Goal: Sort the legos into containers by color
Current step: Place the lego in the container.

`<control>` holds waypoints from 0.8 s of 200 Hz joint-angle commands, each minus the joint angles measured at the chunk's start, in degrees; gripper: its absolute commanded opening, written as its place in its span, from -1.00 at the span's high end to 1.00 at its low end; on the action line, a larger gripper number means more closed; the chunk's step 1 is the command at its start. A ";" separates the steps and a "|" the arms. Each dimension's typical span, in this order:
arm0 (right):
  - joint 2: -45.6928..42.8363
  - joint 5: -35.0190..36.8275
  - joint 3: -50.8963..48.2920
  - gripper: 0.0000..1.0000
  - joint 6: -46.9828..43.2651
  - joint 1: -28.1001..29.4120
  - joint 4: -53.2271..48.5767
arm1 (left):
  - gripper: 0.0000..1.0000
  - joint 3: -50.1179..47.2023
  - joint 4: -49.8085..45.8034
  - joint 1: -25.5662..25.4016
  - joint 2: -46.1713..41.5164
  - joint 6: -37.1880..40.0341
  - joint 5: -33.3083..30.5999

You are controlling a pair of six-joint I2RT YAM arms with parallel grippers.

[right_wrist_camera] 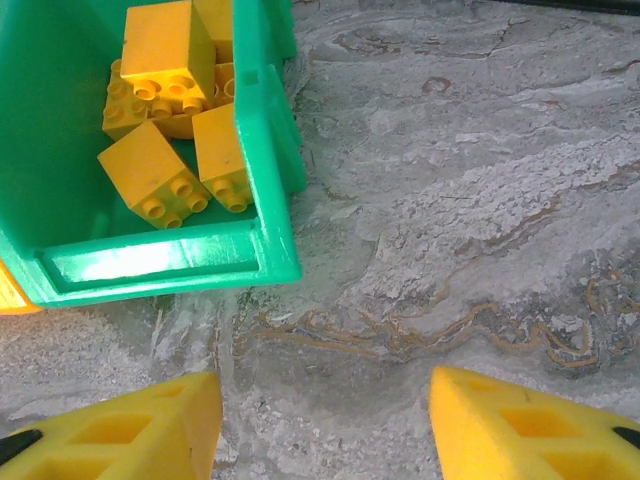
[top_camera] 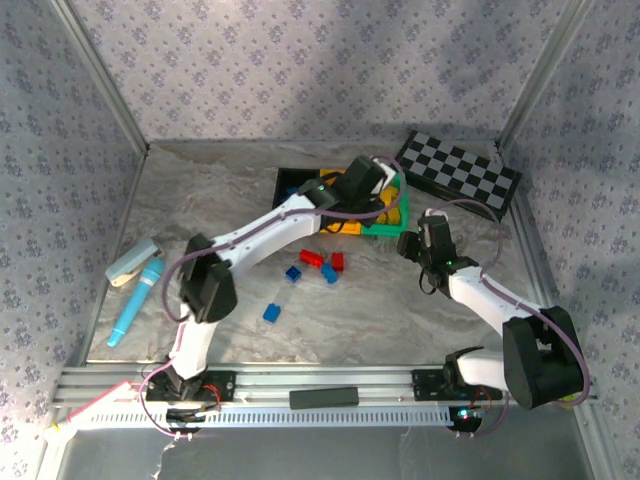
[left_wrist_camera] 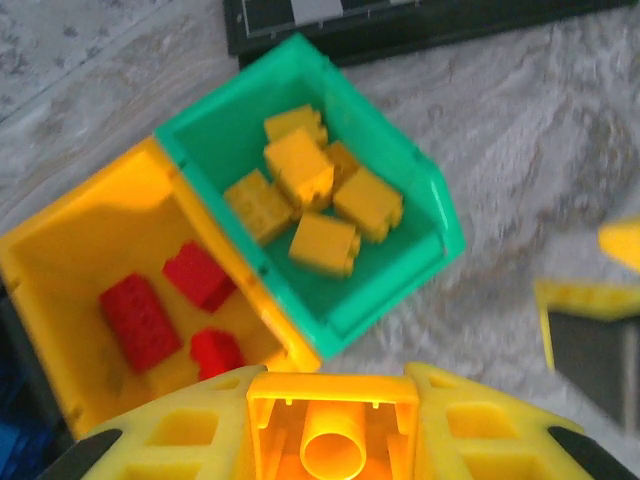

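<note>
Left gripper (left_wrist_camera: 333, 415): clenched on a yellow-orange brick (left_wrist_camera: 333, 445); you see it hang over the near rim of the bins, where the yellow bin (left_wrist_camera: 110, 230) meets the green bin (left_wrist_camera: 440, 215).
Right gripper (right_wrist_camera: 325, 400): released, the fingers (right_wrist_camera: 120, 430) wide apart with bare table between them; in the top view it sits at 5 o'clock of the green bin, just beside its corner.
Bins: joined in one row, the black bin (top_camera: 292, 183) at the 9 o'clock end and the green one at the 3 o'clock end.
Sorted: several yellow-orange bricks (left_wrist_camera: 300, 165) lie in the green bin and three red bricks (left_wrist_camera: 140, 320) in the yellow bin; a blue blur in the black bin is perhaps bricks.
Loose bricks: two red (top_camera: 311, 258) and three blue (top_camera: 271, 312), at 6 to 7 o'clock of the bins.
Edges: the checkerboard (top_camera: 460, 175) lies at 1 o'clock of the green bin, with a narrow strip of table between them.
Open room: you have bare table (top_camera: 400, 320) at 6 o'clock of the right gripper, toward the metal rail (top_camera: 400, 385).
Surface: grey marbled sheet.
Room: flower-patterned walls (top_camera: 300, 70); a light blue marker (top_camera: 135, 300) and a grey object (top_camera: 133, 262) lie at the 9 o'clock edge.
</note>
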 commanded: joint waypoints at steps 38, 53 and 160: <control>-0.98 0.06 0.65 -0.17 1.02 -1.60 0.33 | 0.47 39.82 -13.38 2.45 25.45 -6.75 6.44; -0.59 -0.54 0.74 -0.17 1.25 -1.91 0.39 | 0.43 39.60 -9.73 3.10 27.41 -7.49 6.17; 3.71 -4.94 2.46 -0.17 1.61 -3.22 1.24 | -0.30 19.82 -6.45 1.25 13.58 -6.12 -4.81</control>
